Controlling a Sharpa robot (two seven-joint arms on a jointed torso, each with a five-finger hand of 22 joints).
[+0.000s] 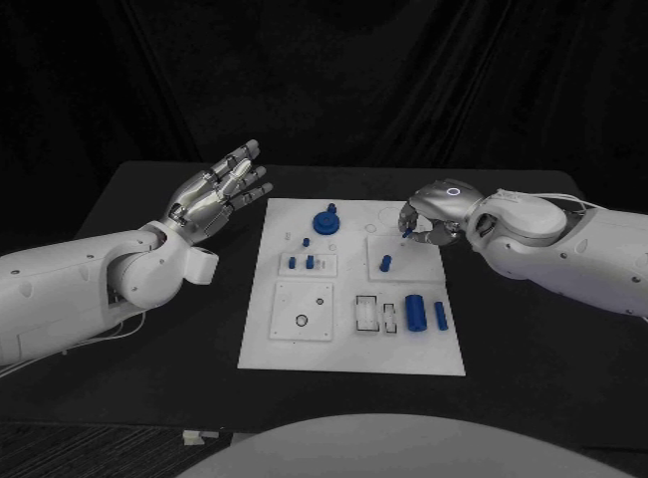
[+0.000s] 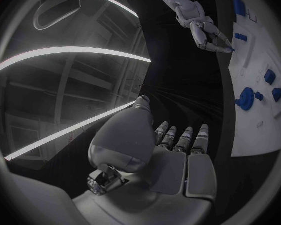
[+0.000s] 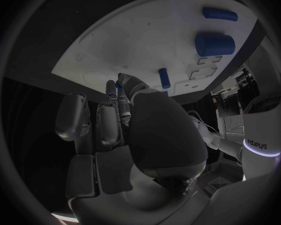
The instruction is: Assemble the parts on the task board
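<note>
The white task board (image 1: 349, 344) lies in the middle of the black table. On it stand a blue round knob (image 1: 325, 220), small blue pegs (image 1: 308, 262), and a blue peg (image 1: 385, 264). A thick blue cylinder (image 1: 413, 314) and a slim one (image 1: 440, 316) lie near the board's right edge. My right hand (image 1: 434, 215) hovers over the board's far right corner, and its fingertips pinch a small blue part (image 1: 407, 231), also visible as the small blue part (image 3: 118, 85) in the right wrist view. My left hand (image 1: 220, 192) is raised left of the board, fingers spread, holding nothing.
A small dark ring (image 1: 301, 321) sits on a square plate at the board's near left. Rectangular slots (image 1: 368, 313) lie beside the thick cylinder. Bare black table (image 1: 553, 349) surrounds the board on both sides.
</note>
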